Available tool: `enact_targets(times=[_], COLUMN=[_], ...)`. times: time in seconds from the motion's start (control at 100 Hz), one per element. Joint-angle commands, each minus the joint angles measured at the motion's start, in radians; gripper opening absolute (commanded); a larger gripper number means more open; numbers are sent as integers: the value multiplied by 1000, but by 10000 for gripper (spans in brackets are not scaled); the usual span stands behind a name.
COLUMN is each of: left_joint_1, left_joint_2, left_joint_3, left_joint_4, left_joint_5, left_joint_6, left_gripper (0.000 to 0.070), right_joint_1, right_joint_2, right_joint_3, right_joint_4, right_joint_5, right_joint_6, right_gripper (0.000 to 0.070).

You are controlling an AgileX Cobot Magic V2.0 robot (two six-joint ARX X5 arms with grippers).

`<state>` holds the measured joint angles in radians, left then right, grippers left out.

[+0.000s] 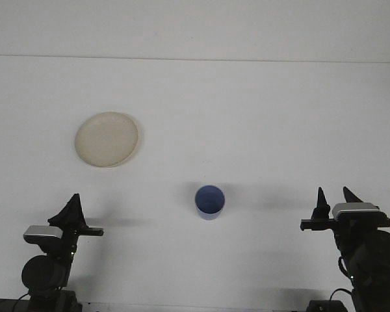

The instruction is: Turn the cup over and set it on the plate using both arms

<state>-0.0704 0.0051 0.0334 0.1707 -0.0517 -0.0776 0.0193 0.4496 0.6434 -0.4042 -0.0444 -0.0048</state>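
Right gripper [334, 198] low at the near right corner of the table, its two pointed fingers standing up with a clear gap between them: spread, holding nothing. Left gripper [72, 207] low at the near left corner, showing one dark pointed shape from this angle; whether its fingers are apart or together cannot be told. Both folded down close to their bases, well clear of everything on the table, which reads as a parked pose rather than a reach.

Blue cup [209, 201] alone near the middle of the table, closer to the near edge than the far one, standing upright with its open mouth facing up and the blue inside visible. Roughly midway between the two grippers, touched by neither. Cream plate [107, 139] well apart from it, up and to the left, nearer the left edge, with nothing on it.

Judging from the layout: cup not on the plate, so the placing not done; mouth up suggests the flip may already be behind, though that cannot be confirmed here. Placement of the cup between the arms suits a two-arm job, either side able to reach it.

Bare white surface all round the cup and along the diagonal from cup to plate, nothing to snag on. Wide open room toward the far edge too.
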Motion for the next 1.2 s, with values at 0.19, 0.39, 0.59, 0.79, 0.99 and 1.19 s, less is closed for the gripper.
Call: enact_targets(times=[0.19,0.39,0.59,0.79,0.99,1.19], left_joint_1=[0,0,0,0,0,0], left_joint_2=[-2,-2,-2,-2,-2,-2], left_joint_3=[-19,-19,-19,-19,-18,48], left_joint_4=[11,11,11,11,18,-24], left_joint_5=[-1,-1,-1,-1,-1,-1], left_joint_6=[-6,-6,-6,-6,-24,-48], left_gripper=[12,12,12,12,12,12], right_joint_1=[2,1,1,1,1,1], right_joint_2=[-2,-3,-3,-3,-3,-3], right_joint_3=[-102,-102,-102,-101,-101,-101], right_joint_4=[200,239,240,240,240,240], right_joint_5=[-27,-27,-27,-27,-27,-27], right_joint_6=[-7,-14,-11,-11,-11,-11], right_gripper=[378,378,377,378,377,378])
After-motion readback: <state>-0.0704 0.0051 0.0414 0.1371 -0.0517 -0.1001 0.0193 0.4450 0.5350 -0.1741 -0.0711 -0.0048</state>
